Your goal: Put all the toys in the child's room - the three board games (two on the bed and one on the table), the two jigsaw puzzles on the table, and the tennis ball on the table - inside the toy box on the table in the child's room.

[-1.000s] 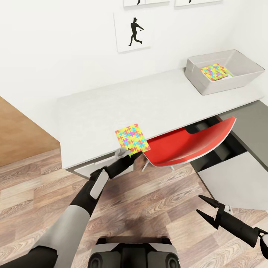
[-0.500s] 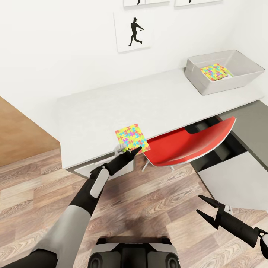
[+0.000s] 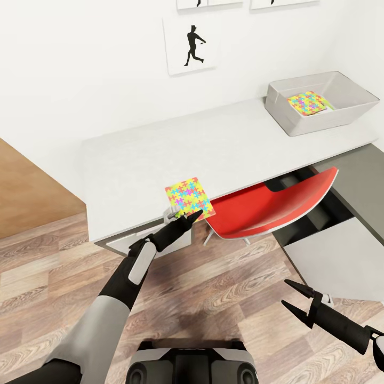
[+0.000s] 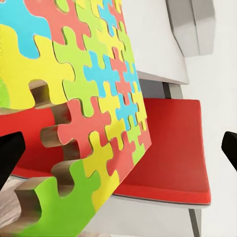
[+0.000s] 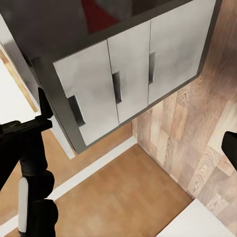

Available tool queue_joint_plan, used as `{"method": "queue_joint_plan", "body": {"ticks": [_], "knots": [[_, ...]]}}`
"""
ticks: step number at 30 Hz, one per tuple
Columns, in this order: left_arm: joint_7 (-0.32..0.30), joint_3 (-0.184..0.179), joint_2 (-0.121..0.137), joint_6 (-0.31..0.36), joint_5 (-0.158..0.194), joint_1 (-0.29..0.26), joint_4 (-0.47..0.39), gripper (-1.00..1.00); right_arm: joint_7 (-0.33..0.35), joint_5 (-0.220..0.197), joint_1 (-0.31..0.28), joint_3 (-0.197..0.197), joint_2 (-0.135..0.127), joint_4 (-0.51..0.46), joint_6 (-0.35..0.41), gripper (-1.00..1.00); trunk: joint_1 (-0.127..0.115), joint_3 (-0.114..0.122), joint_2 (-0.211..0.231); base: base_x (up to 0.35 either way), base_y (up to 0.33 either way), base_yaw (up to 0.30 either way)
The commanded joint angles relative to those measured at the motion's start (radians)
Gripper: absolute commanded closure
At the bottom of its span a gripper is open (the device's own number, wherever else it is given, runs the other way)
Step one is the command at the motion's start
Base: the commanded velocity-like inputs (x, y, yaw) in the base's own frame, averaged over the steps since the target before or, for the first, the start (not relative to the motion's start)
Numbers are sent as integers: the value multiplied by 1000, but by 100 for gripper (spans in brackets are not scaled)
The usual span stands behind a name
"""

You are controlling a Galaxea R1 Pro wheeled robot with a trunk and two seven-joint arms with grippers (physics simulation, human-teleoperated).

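Multicolour thin jigsaw puzzle board (image 3: 189, 198) lay at pale grey table (image 3: 133, 160) front edge, overhanging; looked light, stiff, slippery. Left gripper (image 3: 184, 216) spread wide around near edge, best grip point

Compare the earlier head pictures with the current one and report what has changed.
The left gripper has changed at the near edge of the jigsaw puzzle: a second ago a pale part of it showed there, and since half a second ago its dark fingers point at the puzzle's overhanging edge, open. The puzzle has not shifted on the table. The right gripper, the red chair and the toy box stayed as they were.
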Motion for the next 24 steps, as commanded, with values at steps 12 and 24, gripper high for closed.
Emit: {"method": "queue_joint_plan", "body": {"ticks": [12,24], "knots": [[-2,4,1,21,12,0,0,-100,9,9,-1,-1,0,0,3,-100,1,-1,-2,0,0,0],[-2,5,2,24,21,0,1,-100,9,9,-1,-1,0,0,3,-100,1,-1,-2,0,0,0]]}}
